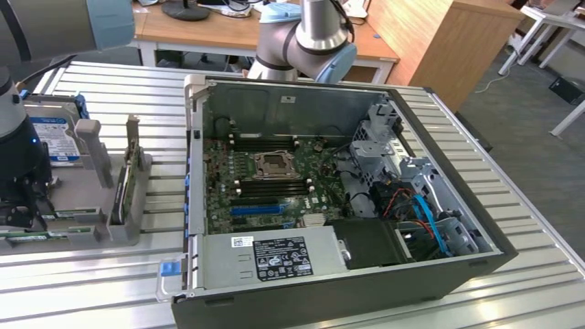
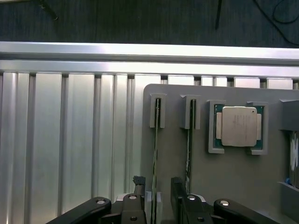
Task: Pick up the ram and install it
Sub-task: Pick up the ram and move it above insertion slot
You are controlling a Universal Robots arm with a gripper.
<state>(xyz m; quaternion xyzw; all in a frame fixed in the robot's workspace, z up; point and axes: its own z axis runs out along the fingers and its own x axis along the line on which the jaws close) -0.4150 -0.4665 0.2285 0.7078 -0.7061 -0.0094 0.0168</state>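
Exterior view: dark robot arm (image 1: 14,151) hangs over a grey plastic parts holder (image 1: 92,147) on the ribbed aluminium worktop (image 1: 109,89). An open black PC case (image 1: 320,301) w/ green motherboard (image 1: 219,185) sits well apart.

Wrist view: black fingers (image 2: 178,198) are spread wide, one each side of the ram (image 2: 156,135), a thin green circuit-board stick standing on edge in its holder slot. No contact visible. A 2nd such stick (image 2: 189,135) stands just outside one finger, and a square silver-lidded CPU (image 2: 239,126) lies further off.
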